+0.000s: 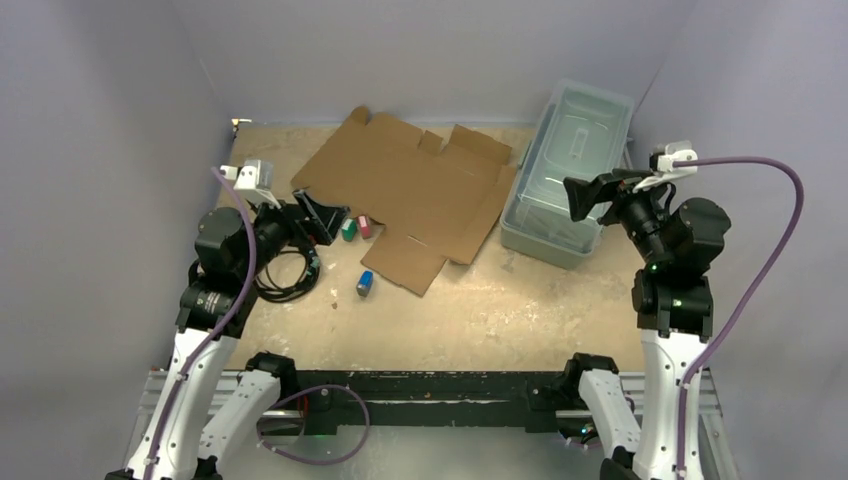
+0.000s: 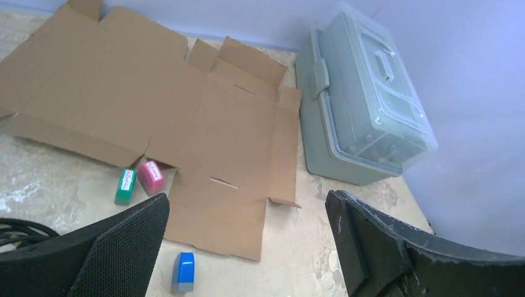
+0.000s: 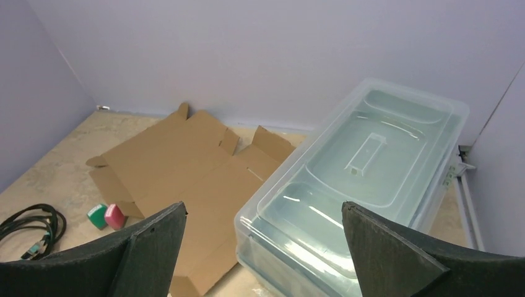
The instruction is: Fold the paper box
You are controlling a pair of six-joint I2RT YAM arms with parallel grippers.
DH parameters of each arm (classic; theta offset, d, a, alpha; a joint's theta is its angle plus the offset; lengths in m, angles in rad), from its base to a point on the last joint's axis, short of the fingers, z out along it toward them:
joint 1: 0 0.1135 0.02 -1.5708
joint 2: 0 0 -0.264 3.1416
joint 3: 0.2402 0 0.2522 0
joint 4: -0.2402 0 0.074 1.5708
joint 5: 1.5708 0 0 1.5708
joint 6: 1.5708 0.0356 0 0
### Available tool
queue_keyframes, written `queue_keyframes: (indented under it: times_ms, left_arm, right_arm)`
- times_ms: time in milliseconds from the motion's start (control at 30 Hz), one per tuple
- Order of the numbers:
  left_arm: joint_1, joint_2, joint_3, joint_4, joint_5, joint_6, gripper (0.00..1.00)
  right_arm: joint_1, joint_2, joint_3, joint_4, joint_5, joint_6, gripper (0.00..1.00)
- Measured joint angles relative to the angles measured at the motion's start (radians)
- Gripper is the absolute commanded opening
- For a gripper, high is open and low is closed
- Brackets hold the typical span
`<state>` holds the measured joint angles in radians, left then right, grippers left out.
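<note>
Flat paper box (image 1: pixel 410 190) runs upper left to lower right; the open left end effector (image 1: pixel 325 218) covers its left edge; right end effector (image 1: pixel 585 198) open.

The left arm (image 1: pixel 205 300) rises from its base at the near edge, elbow folded, with the forearm reaching forward and inward. The left gripper (image 1: pixel 320 212) points toward the middle, its jaws spread wide with nothing between them (in the left wrist view the two black fingers (image 2: pixel 124 247) sit far apart at the lower corners). The right arm (image 1: pixel 675 290) stands folded in much the same way on the other side, wrist turned inward. The right gripper (image 1: pixel 585 198) is held up, jaws just as wide and empty, its dark textured pads (image 3: pixel 148 247) framing the bottom of the right wrist view.
</note>
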<state>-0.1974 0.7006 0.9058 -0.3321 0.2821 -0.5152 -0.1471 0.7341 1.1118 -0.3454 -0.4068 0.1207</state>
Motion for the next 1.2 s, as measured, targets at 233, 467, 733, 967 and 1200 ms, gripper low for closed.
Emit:
queue_keyframes:
  times_ms: [233,467,733,967,1200]
  left_arm:
    - [0.0,0.0,-0.001,-0.06,0.003,-0.002,0.99]
    - [0.0,-0.019,-0.039,-0.058,0.034,-0.017,0.99]
    - [-0.014,0.023,-0.091,-0.035,0.127,-0.024,0.99]
    - [-0.272,0.138,-0.098,-0.041,-0.009,-0.014,0.99]
    - [-0.599,0.283,-0.122,-0.002,-0.301,-0.054,0.97]
  right_arm:
    - [-0.002,-0.022,-0.082,0.006,-0.119,-0.091,0.99]
    - [-0.003,-0.023,-0.14,-0.032,-0.389,-0.297,0.99]
    - [-0.003,-0.023,-0.244,-0.05,-0.601,-0.474,0.99]
    - [-0.003,-0.012,-0.34,-0.029,-0.669,-0.52,0.99]
    - [-0.004,-0.013,-0.384,0.002,-0.677,-0.547,0.99]
